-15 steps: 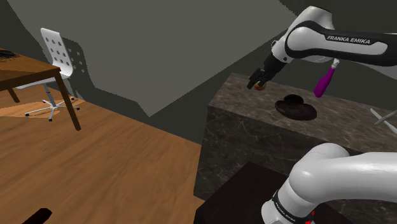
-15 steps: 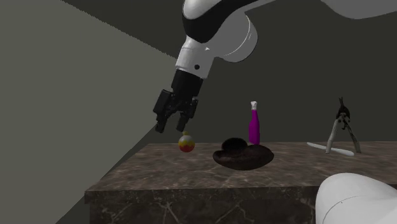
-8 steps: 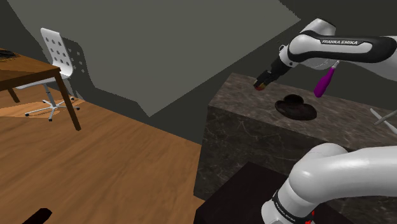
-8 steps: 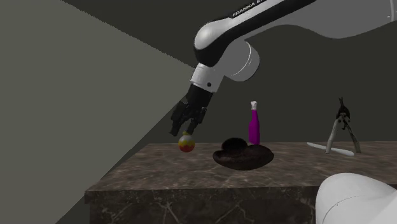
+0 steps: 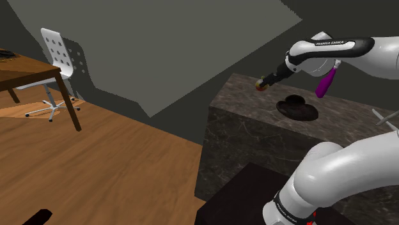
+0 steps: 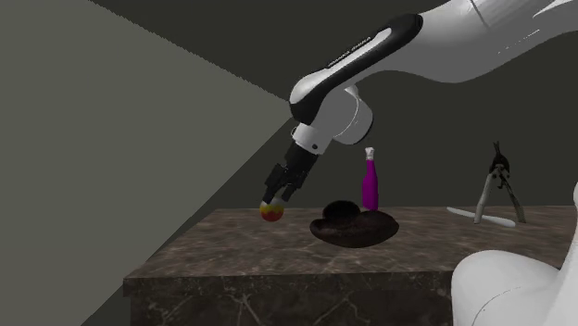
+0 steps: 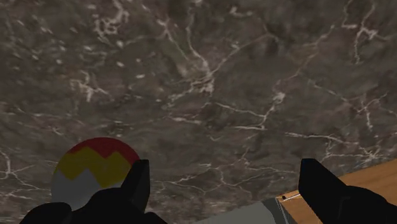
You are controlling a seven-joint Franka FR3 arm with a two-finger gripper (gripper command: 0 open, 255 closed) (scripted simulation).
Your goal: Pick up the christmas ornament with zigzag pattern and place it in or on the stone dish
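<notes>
The ornament (image 7: 95, 170) is a small ball with a pale top, a yellow zigzag band and a red underside. It rests on the dark marble counter (image 6: 278, 255), near the far corner. My gripper (image 6: 275, 196) hangs tilted just over the ornament (image 6: 270, 214), open. In the wrist view the ball lies outside the fingers (image 7: 137, 184), beside one of them, and only bare marble lies between them. The dark stone dish (image 6: 354, 227) sits a short way along the counter. In the shoulder view most of the ornament (image 5: 259, 85) shows beside my gripper, with the dish (image 5: 297, 109) nearer the stand.
A purple bottle (image 6: 370, 184) stands just behind the dish. A compass-like tool (image 6: 496, 190) lies at the counter's far end. Beyond the counter's edge the wooden floor (image 5: 96, 166) drops away, with a brown table (image 5: 29, 71) and a white chair (image 5: 57, 57).
The arm has stretched out and lowered; my gripper came down and sideways from above the ornament to just over it. The fingers stayed open and the ornament has not moved.
</notes>
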